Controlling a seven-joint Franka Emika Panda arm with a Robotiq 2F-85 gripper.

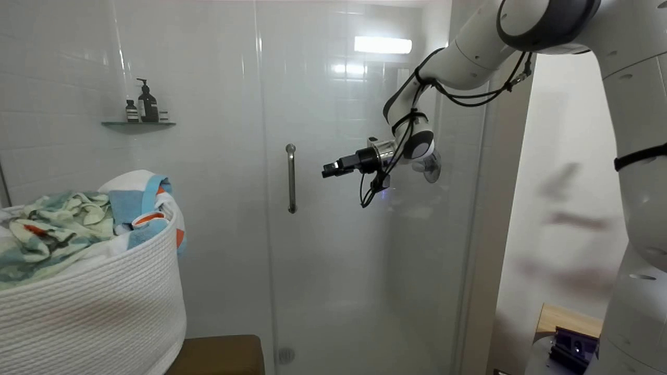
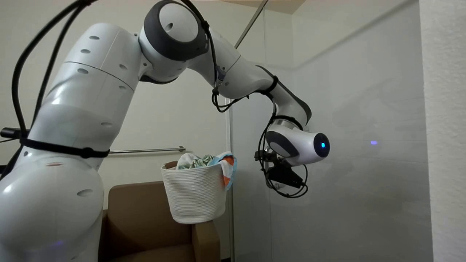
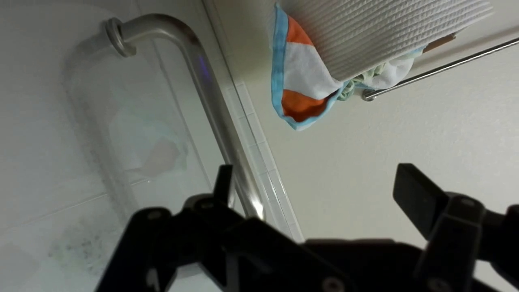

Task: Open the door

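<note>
In the wrist view, the bar handle [image 3: 213, 101] lies at 10 o'clock from the end effector [image 3: 315, 178], whose fingers [image 3: 419, 202] are set wide. In an exterior view, the door [image 1: 354, 281] stands behind the end effector, its handle at 9 o'clock, near but apart. The arm [image 1: 469, 60] extends from 2 o'clock; the end effector points to 9 o'clock. A woven basket [image 1: 104, 323] of towels [image 1: 78, 219] sits at 8 o'clock, a shelf [image 1: 112, 124] of bottles [image 1: 148, 107] between 9 and 10.
</note>
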